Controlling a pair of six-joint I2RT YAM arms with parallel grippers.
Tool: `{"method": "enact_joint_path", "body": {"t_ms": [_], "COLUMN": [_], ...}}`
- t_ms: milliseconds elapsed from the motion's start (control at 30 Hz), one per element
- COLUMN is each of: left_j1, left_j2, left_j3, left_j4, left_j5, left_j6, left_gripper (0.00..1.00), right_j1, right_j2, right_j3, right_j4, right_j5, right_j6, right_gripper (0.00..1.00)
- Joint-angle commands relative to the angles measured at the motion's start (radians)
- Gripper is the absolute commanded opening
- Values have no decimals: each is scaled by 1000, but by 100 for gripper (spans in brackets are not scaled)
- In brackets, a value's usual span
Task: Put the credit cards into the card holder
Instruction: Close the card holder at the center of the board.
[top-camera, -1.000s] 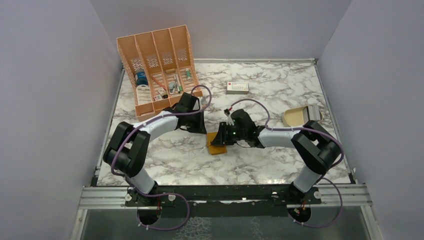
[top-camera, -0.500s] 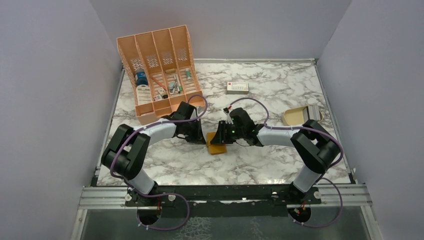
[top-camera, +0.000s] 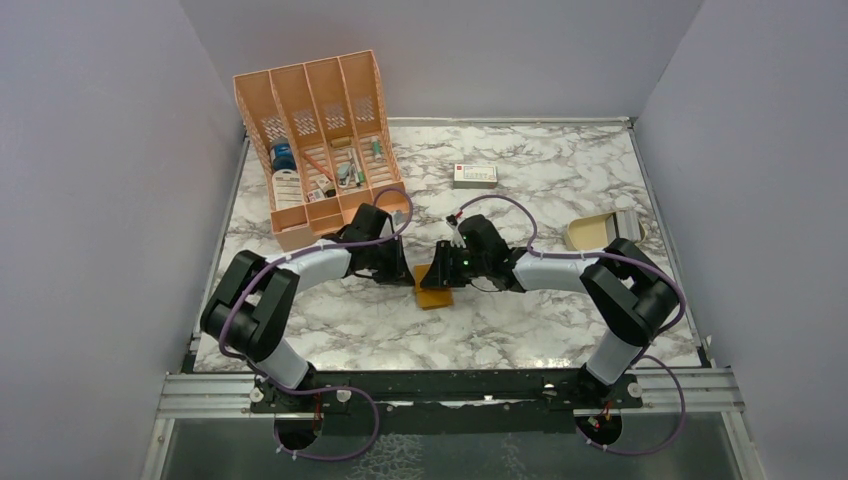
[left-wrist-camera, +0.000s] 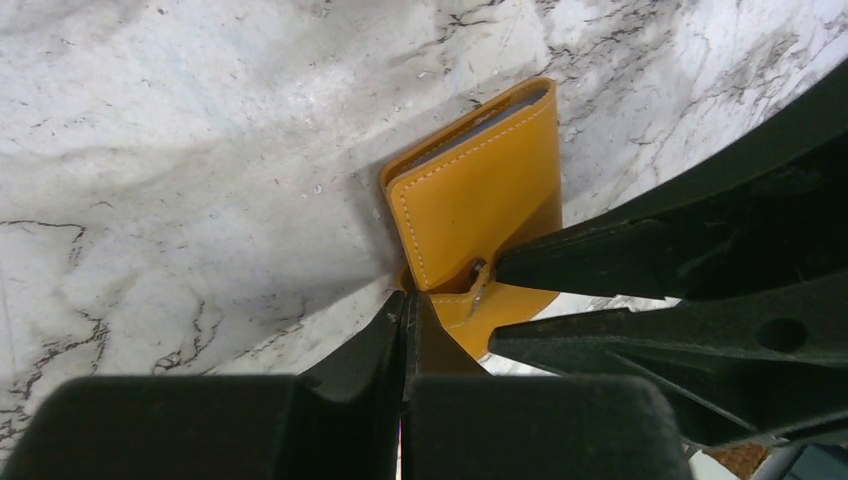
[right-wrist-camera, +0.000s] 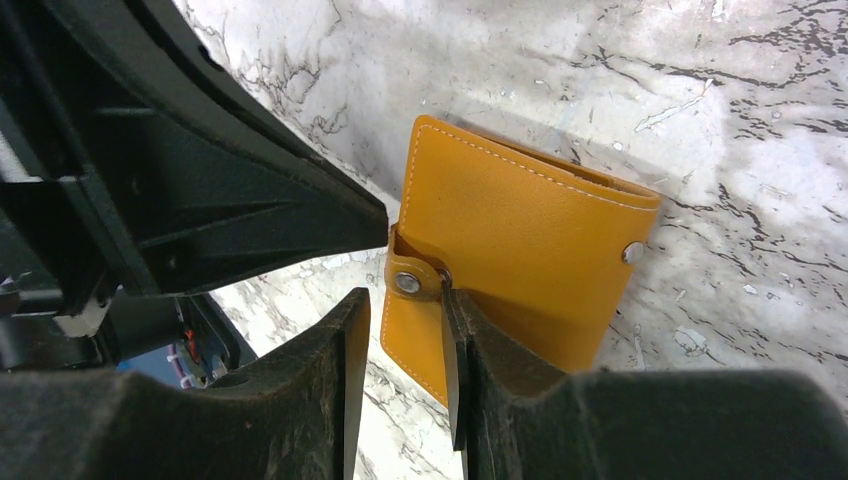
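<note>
Right wrist view has the card holder (right-wrist-camera: 520, 260) lying folded just beyond the fingertips; the right gripper (right-wrist-camera: 402, 300) stands narrowly open around its stud tab (right-wrist-camera: 408, 283); the left gripper (left-wrist-camera: 404, 310) is closed tight at its corner; opening and filling it is not yet done, I judge.

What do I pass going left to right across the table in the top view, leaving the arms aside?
orange desk organiser → card holder → white box with a red mark → tan dish → credit cards, lying at the dish's right end.
</note>
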Motion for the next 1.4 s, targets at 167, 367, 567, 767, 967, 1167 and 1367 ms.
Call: {"method": "enact_joint_path", "body": {"t_ms": [167, 367, 567, 767, 967, 1167, 1367], "left_j1": [2, 2, -1, -3, -3, -4, -4], "left_j2": [-102, -95, -69, -35, 7, 27, 32], "left_j3": [-11, -29, -44, -46, -46, -40, -48], "left_j4": [-33, -33, 7, 64, 118, 127, 119], "left_j5": [-12, -10, 8, 22, 43, 39, 13], "left_j6": [-16, -13, -25, -40, -60, -60, -54], "left_gripper": [0, 0, 0, 0, 0, 0, 0], "right_j1": [2, 2, 2, 1, 2, 2, 2], "right_j2": [4, 3, 4, 12, 18, 21, 27], "right_j3": [-5, 10, 5, 2, 4, 9, 15], "right_j4": [7, -11, -3, 4, 4, 1, -8], "right_j5": [41, 51, 55, 50, 57, 65, 54], "right_j6": [13, 11, 18, 27, 31, 37, 78], "right_gripper": [33, 33, 32, 31, 33, 37, 38]}}
